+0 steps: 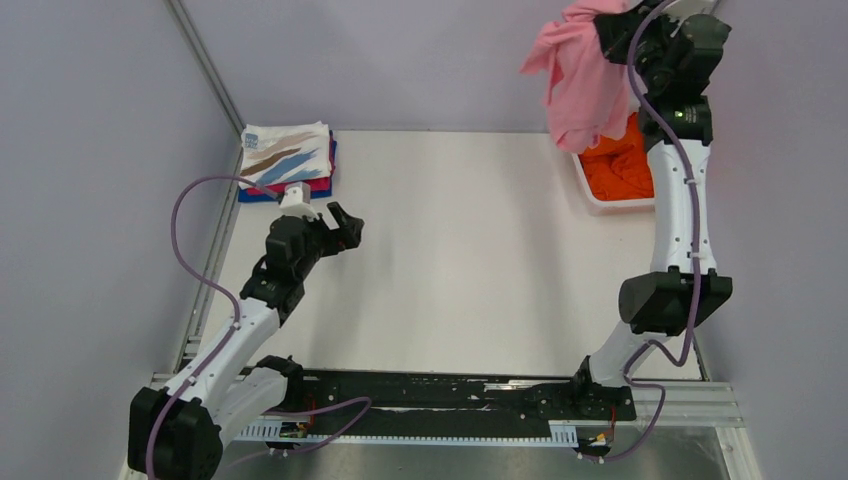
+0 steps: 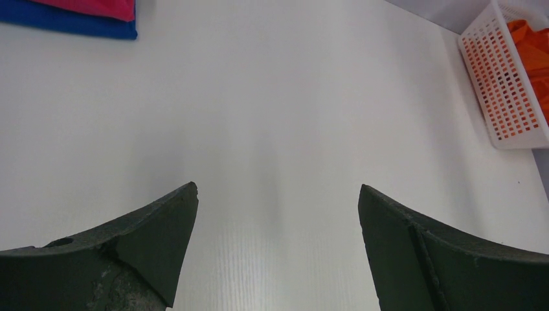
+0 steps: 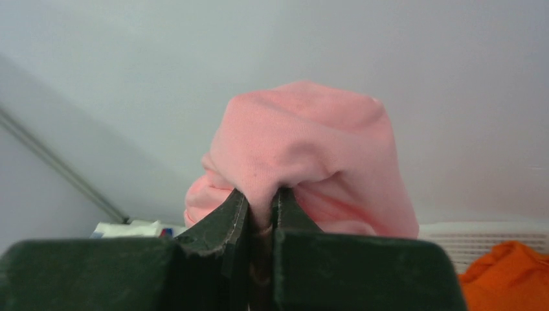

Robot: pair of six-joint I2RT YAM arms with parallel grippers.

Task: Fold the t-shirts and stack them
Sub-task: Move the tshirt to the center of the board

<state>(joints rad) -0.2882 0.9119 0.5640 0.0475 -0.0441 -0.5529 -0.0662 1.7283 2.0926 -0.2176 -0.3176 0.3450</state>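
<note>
My right gripper (image 1: 612, 30) is raised high at the back right, shut on a light pink t-shirt (image 1: 580, 80) that hangs down from it above the basket. In the right wrist view the pink t-shirt (image 3: 304, 149) bulges over my pinched jaws (image 3: 262, 197). An orange t-shirt (image 1: 620, 165) lies in the white lattice basket (image 1: 600, 203). A folded stack sits at the back left: the streak-print white tee (image 1: 288, 152) on top, magenta (image 1: 318, 184) and blue (image 1: 262, 195) under it. My left gripper (image 1: 345, 225) is open and empty over the bare table, also in its wrist view (image 2: 278, 194).
The white table (image 1: 470, 260) spreads between the stack and the basket. The basket (image 2: 508, 84) with orange cloth shows at the right of the left wrist view. Grey walls close in on the left, back and right. A black rail (image 1: 450, 395) runs along the near edge.
</note>
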